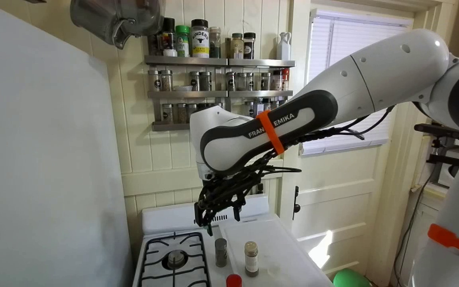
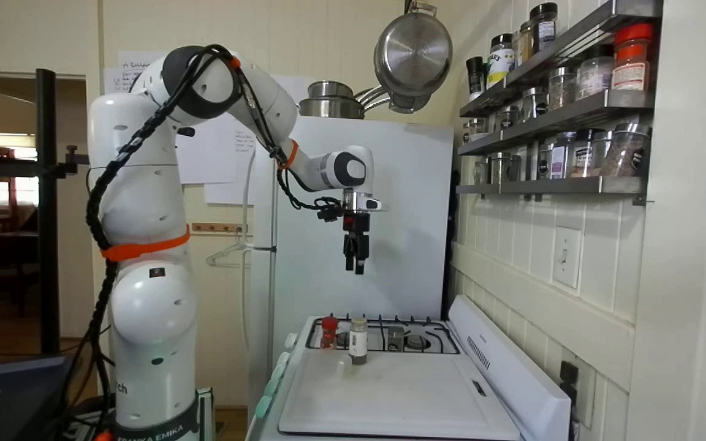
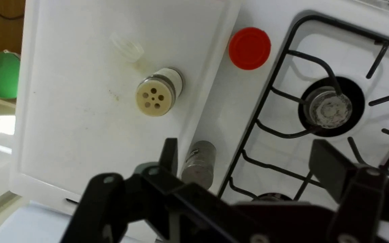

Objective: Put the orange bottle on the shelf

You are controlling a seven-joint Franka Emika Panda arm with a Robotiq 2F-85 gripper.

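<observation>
The orange bottle (image 2: 328, 332) stands upright on the stove, near the front beside the burner grate. From above, the wrist view gives only its round red cap (image 3: 250, 48); in an exterior view just that cap (image 1: 234, 280) shows at the bottom edge. High on the wall is the shelf (image 1: 189, 94), metal ledges lined with spice jars, seen also as a shelf (image 2: 549, 187) along the right wall. My gripper (image 3: 245, 157) hangs open above the stove, pointing down, its fingers wide apart and holding nothing. In both exterior views the gripper (image 2: 355, 266) is well above the bottles.
A pale-topped jar (image 3: 154, 97) stands on the white stove cover (image 1: 269, 239), near a small clear cap (image 3: 130, 50). A grey-lidded jar (image 1: 221, 252) is between cover and grate (image 1: 173, 271). The fridge (image 2: 359, 184) and a hanging pot (image 2: 414, 55) flank the stove.
</observation>
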